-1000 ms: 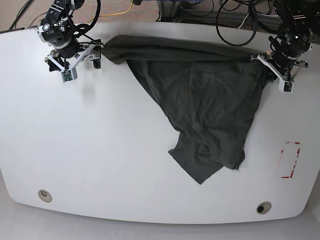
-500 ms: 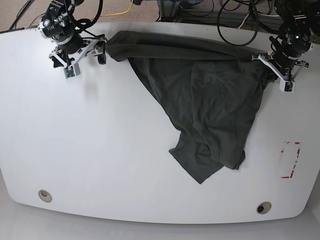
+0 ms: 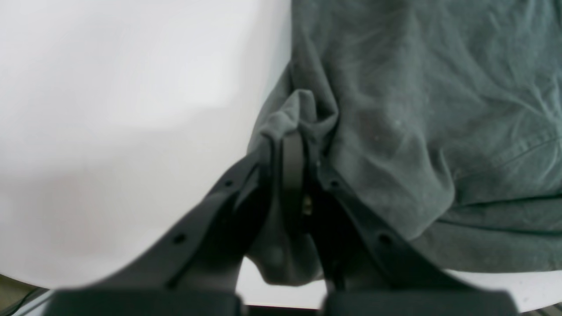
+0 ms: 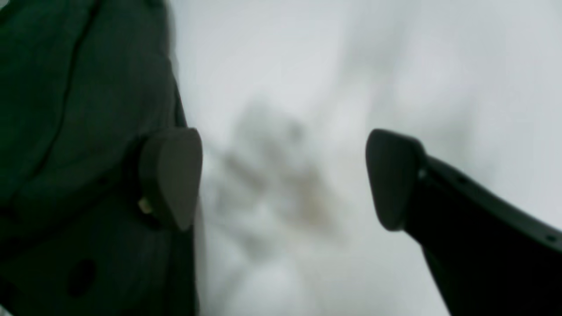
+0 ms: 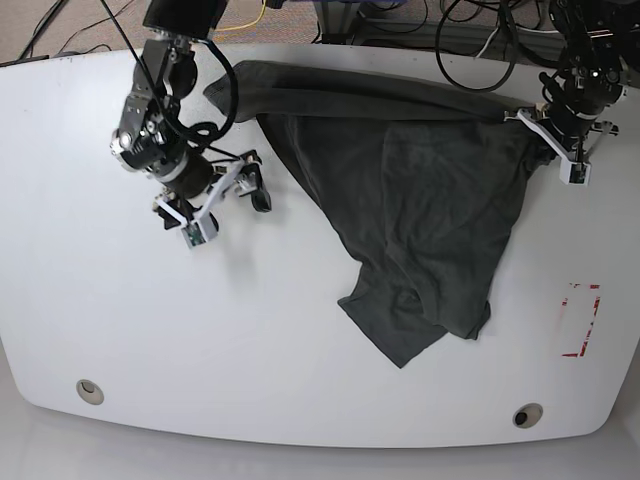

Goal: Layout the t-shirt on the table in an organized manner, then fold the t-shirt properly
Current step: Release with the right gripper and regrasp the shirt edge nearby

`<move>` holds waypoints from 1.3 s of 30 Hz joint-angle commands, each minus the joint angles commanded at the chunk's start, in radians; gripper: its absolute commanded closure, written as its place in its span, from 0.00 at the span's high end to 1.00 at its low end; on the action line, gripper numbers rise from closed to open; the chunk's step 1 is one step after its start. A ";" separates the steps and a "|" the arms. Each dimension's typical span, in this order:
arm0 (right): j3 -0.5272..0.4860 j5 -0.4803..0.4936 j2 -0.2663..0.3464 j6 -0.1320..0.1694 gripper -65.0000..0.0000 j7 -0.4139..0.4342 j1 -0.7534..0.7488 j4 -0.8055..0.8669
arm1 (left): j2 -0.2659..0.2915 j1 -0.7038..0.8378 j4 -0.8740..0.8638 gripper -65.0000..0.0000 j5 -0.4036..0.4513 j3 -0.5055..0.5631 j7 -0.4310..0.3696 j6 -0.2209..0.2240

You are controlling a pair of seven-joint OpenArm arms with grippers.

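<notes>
The right pincer (image 5: 228,198) now hangs with its jaws spread wide and nothing between them, out over bare white surface beside the left edge of the cloth. A second ago it was up at the far edge, at the shirt's top corner, so it has let that corner go and swung down toward the middle of the glossy white tabletop (image 5: 120,320). The left pincer (image 3: 292,145) is clamped tight on a bunched fold of the plain dark charcoal-grey cotton t-shirt (image 5: 420,200) at the far right corner, where it was before.

The shirt lies on the tabletop's far half: its top edge runs as a rolled band along the back, and the body hangs in a wrinkled, tapering shape toward the near centre, lower end crumpled. It is not yet spread flat. My reading is that the freed arm is heading for a new hold lower on the left edge, to pull the body square before any folding.
</notes>
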 joint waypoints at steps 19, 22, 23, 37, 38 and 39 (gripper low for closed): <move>-0.262 0.006 -0.044 0.000 0.87 0.098 0.204 -0.377 | 0.000 -0.002 0.000 0.00 0.000 0.000 0.000 0.000; -0.278 0.006 -0.066 0.000 0.87 0.104 0.201 -0.381 | 0.002 -0.003 0.000 0.00 0.000 0.000 0.000 0.000; -0.282 0.006 -0.068 0.000 0.87 0.104 0.201 -0.381 | 0.002 -0.003 0.000 0.00 0.000 0.000 0.000 0.000; -0.321 0.000 -0.074 0.000 0.87 0.206 0.207 -0.485 | 0.002 -0.015 0.000 0.00 0.000 0.002 0.000 0.000; -0.321 0.000 -0.072 0.000 0.87 0.218 0.209 -0.493 | 0.002 -0.017 0.000 0.00 0.000 0.002 0.000 0.000; -0.321 0.000 -0.072 0.000 0.87 0.232 0.210 -0.500 | 0.002 -0.018 0.000 0.00 0.000 0.002 0.000 0.000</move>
